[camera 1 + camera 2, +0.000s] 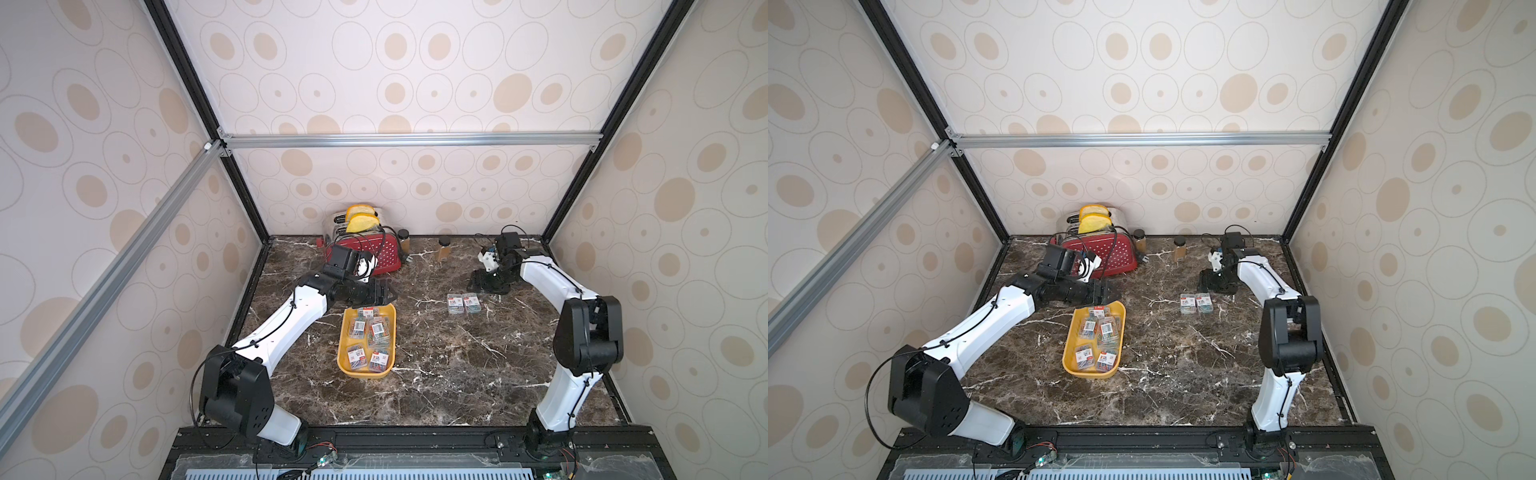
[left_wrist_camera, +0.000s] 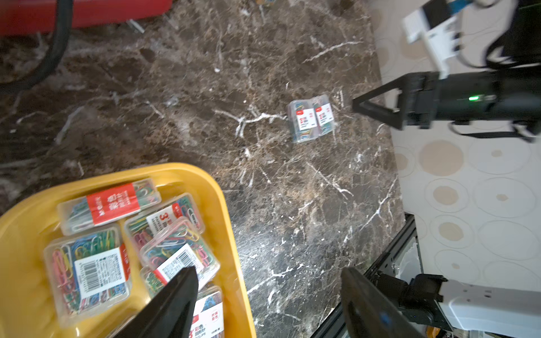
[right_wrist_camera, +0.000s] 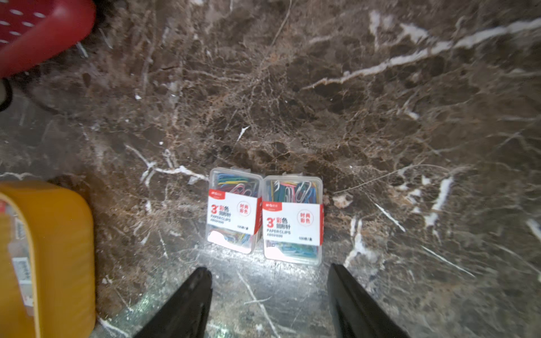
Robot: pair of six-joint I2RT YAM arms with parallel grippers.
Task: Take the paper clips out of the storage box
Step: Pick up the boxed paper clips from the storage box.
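The storage box (image 1: 365, 375), a shallow yellow tray, lies left of the table's middle and holds several clear cases of paper clips (image 1: 379, 329) (image 2: 87, 272). Two more cases of paper clips (image 1: 462, 303) (image 3: 263, 216) lie side by side on the marble to its right. My left gripper (image 1: 390, 293) (image 2: 268, 270) hangs open and empty over the tray's far right corner, one finger above the cases, the other beyond the rim (image 2: 231, 240). My right gripper (image 1: 478, 282) (image 3: 268, 268) is open and empty, low over the table just behind the two cases.
A red white-dotted toaster (image 1: 374, 253) with yellow bread slices stands at the back, close behind my left wrist, its black cable trailing. Two brown jars (image 1: 404, 240) (image 1: 444, 248) stand beside it. Patterned walls enclose the dark marble table on three sides.
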